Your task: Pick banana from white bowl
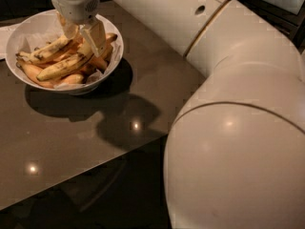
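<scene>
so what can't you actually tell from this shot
All in the camera view:
- The hand, open and down in the white bowl, covers the right end of the banana; contact there cannot be told.
- The lower bananas are buried under the top ones, so no count.
- The hand's top is cut off by the upper edge.
- The arm blocks the right side of the table.

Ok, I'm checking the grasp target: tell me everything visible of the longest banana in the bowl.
The banana is pale yellow with dark brown speckles, gently curved, lying across the heap of other bananas in the white bowl. One end runs under the gripper, which hangs low over the bowl; whether they touch is unclear.
</scene>
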Action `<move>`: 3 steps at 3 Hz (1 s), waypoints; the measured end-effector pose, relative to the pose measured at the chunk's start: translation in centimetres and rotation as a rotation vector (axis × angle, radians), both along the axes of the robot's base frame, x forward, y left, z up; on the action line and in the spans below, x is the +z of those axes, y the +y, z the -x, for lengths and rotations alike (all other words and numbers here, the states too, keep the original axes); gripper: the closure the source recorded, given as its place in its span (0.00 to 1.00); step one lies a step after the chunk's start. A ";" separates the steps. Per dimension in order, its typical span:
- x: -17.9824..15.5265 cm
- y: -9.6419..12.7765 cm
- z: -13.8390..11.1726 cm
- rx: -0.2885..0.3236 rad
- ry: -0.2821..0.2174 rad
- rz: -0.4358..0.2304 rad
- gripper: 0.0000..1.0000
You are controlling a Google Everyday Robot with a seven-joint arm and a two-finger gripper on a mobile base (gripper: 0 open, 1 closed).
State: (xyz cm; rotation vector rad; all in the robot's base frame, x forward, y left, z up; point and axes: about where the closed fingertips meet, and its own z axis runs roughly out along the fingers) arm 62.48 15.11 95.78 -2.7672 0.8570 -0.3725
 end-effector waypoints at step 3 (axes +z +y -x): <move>-2.0 -0.8 0.2 -0.030 0.050 0.018 0.43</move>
